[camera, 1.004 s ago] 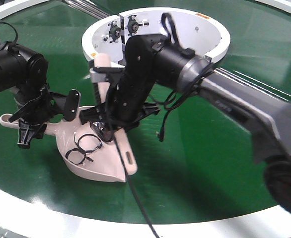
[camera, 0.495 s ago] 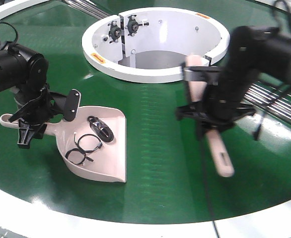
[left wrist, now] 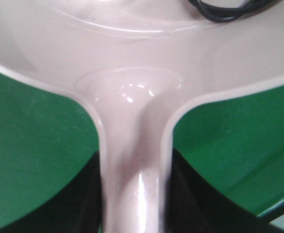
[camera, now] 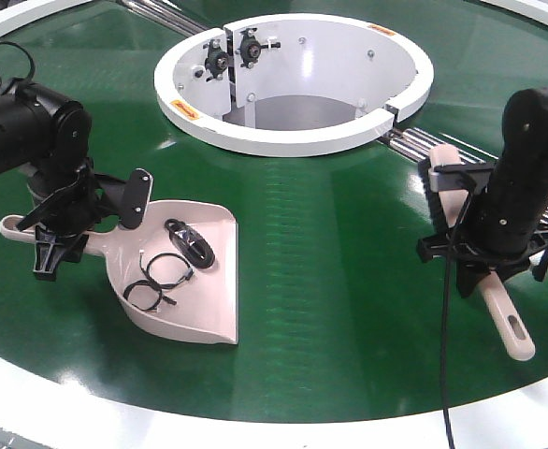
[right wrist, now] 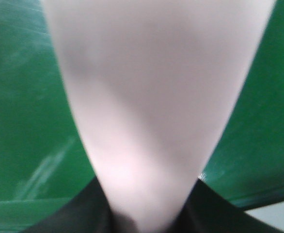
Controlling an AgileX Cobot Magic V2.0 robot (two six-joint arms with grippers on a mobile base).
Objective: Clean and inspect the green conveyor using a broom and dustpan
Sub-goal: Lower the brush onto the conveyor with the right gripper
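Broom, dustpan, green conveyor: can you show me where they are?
broom [camera: 497, 304]: front view, on its pink handle.
dustpan [camera: 206, 299]: front view, on the bare pan floor.
green conveyor [camera: 330, 281]: front view, on bare belt between them.

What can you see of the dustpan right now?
The dustpan is glossy pale pink-beige plastic, a wide scoop with raised sides and a flat front lip. It lies on the green conveyor, lip toward the camera. The left gripper clamps its long handle. Black wire loops lie inside.
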